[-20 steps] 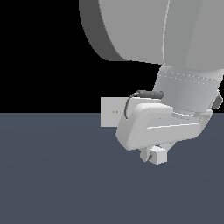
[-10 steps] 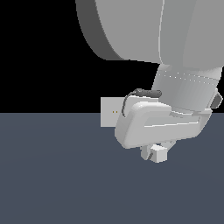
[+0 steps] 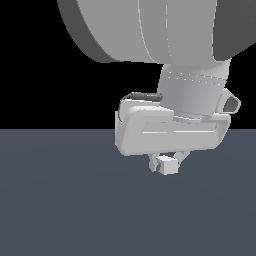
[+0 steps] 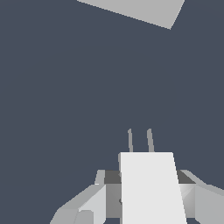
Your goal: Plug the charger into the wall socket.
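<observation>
Gripping one charger [image 3: 167, 164], the gripper [image 3: 168, 163] is hanging just above the dark grey-blue surface [image 3: 60, 210] in the exterior view, with the arm's [image 3: 170, 127] pale body filling the space over it. Two short fingers [image 3: 152, 163] are showing under the hand, one on each side of the small white block, and they are closing against its sides. Whether the block is clearing the surface or resting on it cannot be told from this angle.

In the wrist view the charger [image 4: 151, 186] is appearing as one white rectangular block sitting between the two fingers [image 4: 94, 203], and two thin grey prongs [image 4: 140, 141] are sticking out side by side from its far end. Those prongs are pointing across the open surface [image 4: 57, 96] toward one flat light-grey plate, the wall socket [image 4: 140, 11], of which only a slanted part is showing at the frame's edge. The socket is standing well apart from the prong tips, with bare surface lying between them. No orange dots are readable on the visible part of the plate.

In the exterior view the socket is hiding behind the arm, so its place there cannot be told.
</observation>
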Robot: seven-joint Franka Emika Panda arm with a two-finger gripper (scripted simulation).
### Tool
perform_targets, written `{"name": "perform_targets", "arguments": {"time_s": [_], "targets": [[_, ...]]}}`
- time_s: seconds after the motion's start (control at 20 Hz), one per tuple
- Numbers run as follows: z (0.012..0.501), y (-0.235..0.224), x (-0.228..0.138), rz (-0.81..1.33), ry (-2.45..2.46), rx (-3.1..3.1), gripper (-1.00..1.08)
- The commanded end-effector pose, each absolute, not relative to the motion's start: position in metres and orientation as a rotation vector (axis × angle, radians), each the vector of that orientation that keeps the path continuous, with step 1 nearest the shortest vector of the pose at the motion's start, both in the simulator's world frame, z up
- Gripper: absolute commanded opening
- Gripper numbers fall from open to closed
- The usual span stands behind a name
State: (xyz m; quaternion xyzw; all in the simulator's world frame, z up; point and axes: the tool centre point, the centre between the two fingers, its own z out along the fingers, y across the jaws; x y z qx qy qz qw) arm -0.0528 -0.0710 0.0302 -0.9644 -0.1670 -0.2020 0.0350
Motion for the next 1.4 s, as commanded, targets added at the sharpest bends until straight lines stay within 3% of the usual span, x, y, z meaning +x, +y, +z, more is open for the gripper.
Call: {"name": "perform_targets", "arguments": {"time_s": [0.0,1.35], "targets": [[0.036,-0.064,-0.049,-0.628,-0.457,-2.98,-1.0],[0.086,-0.012,-0.008,-0.656,0.054,-3.077,-1.0]]}}
